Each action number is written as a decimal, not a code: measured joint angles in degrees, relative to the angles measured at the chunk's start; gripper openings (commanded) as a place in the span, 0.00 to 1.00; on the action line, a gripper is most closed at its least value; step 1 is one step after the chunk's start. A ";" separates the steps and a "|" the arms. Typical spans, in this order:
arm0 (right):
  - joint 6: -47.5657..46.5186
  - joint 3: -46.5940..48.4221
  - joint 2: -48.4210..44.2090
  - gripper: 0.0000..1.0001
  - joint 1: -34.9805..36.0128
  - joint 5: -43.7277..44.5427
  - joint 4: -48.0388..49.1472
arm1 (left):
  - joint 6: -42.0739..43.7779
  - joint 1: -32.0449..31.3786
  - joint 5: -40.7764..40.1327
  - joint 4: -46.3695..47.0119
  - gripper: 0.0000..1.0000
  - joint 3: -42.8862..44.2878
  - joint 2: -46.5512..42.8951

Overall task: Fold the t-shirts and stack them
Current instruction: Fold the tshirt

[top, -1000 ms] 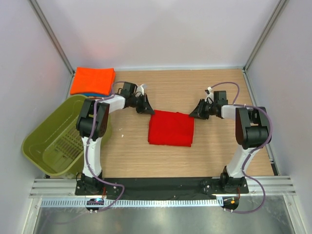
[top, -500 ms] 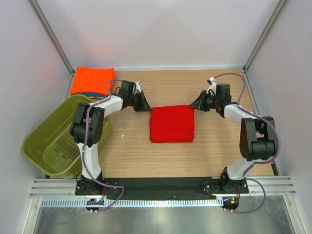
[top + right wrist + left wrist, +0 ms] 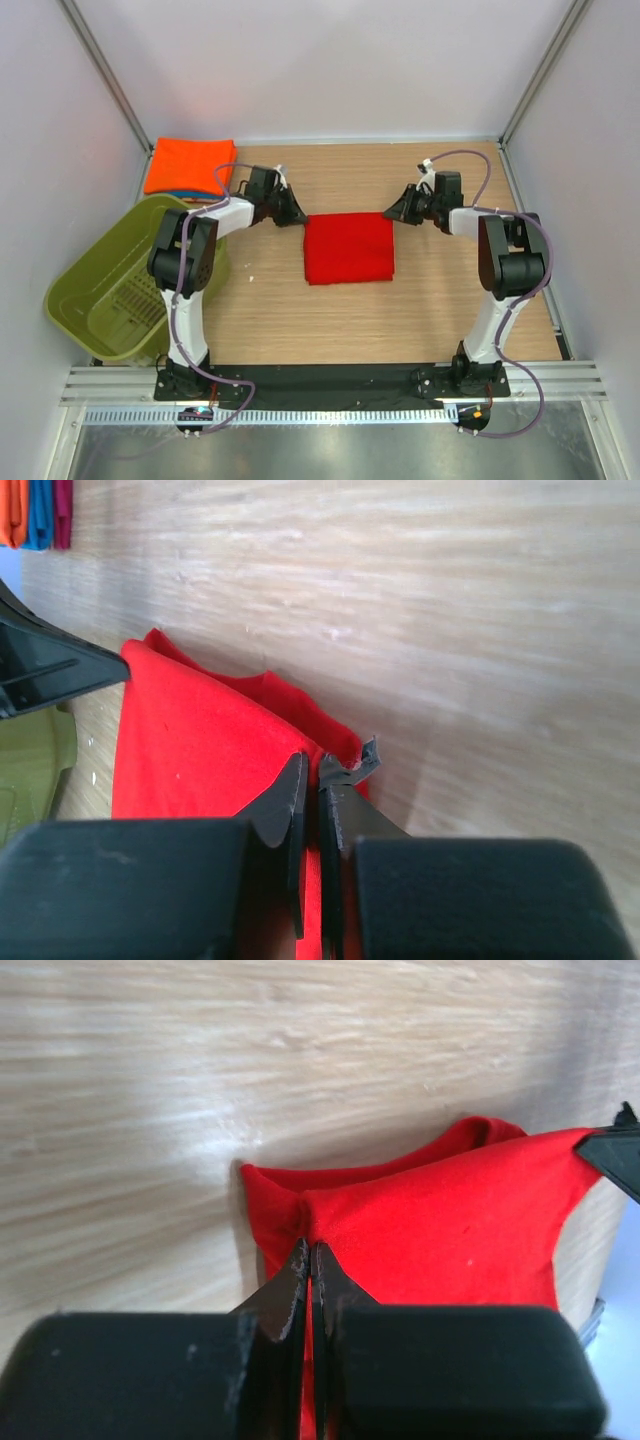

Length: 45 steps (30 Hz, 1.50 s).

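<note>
The red t-shirt (image 3: 348,248) lies folded into a rectangle in the middle of the table. My left gripper (image 3: 298,218) is shut on its far left corner; in the left wrist view the jaws (image 3: 310,1252) pinch a puckered fold of red cloth (image 3: 440,1220). My right gripper (image 3: 391,215) is shut on the far right corner, its tips (image 3: 316,765) closed on the red hem (image 3: 200,740). An orange t-shirt (image 3: 190,165) lies folded at the far left on top of a blue one (image 3: 176,192), of which only an edge shows.
The olive-green basket (image 3: 110,290) leans at the left edge, just in front of the folded pile. Bare wooden table (image 3: 300,330) lies between the red shirt and the arm bases. White walls and metal posts close in the sides and back.
The right gripper has shut on the shirt's far right corner. Both grippers have moved a little towards the back wall, and the red shirt has slid that way with them.
</note>
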 measured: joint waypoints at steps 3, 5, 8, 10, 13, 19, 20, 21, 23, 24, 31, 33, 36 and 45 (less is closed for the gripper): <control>0.74 1.99 1.95 0.12 0.04 -0.70 1.46 | -0.35 0.00 -1.51 0.79 0.00 0.17 0.98; 1.33 3.76 3.02 0.12 0.15 -1.31 2.47 | -0.52 0.02 -2.03 1.29 0.00 0.17 1.03; 1.75 5.51 3.28 0.10 0.81 -1.68 4.13 | -0.55 0.02 -3.41 2.05 0.00 0.17 1.01; 2.05 5.99 3.45 0.11 1.60 -1.44 6.82 | -0.52 0.02 -4.94 2.32 0.00 0.13 1.01; 4.22 10.01 7.26 0.16 2.51 -1.79 9.99 | -0.55 0.26 -6.16 2.95 0.00 0.15 1.09; 8.59 17.62 18.93 0.46 3.56 -2.16 13.18 | -1.33 1.05 -7.08 3.69 0.00 1.70 3.80; 8.52 17.62 19.61 0.55 3.56 -2.16 13.11 | -1.44 1.09 -7.04 3.69 0.00 2.25 4.20; 8.98 17.64 20.20 0.62 3.54 -2.14 12.57 | -1.44 1.11 -7.23 3.63 0.00 2.84 4.46; 9.11 18.43 19.91 0.76 3.39 -2.08 12.22 | -1.49 1.18 -7.87 3.30 0.00 3.58 4.72; 8.74 18.71 19.61 0.78 3.30 -1.44 11.43 | -1.66 1.25 -8.31 3.04 0.00 3.67 4.72; 5.64 18.60 12.68 0.83 1.57 2.01 -3.13 | -3.96 1.90 -11.45 -0.92 0.06 4.39 4.04; 4.04 17.40 9.20 0.82 1.09 1.86 -6.84 | -4.33 2.05 -12.68 -2.99 0.09 4.74 3.50; 1.38 12.96 2.47 0.79 0.31 0.55 -10.78 | -4.44 2.23 -14.64 -6.64 0.12 5.75 2.67; -2.58 3.91 -3.34 0.71 0.83 -5.11 -15.91 | -4.15 2.54 -18.71 -17.38 0.21 15.72 2.32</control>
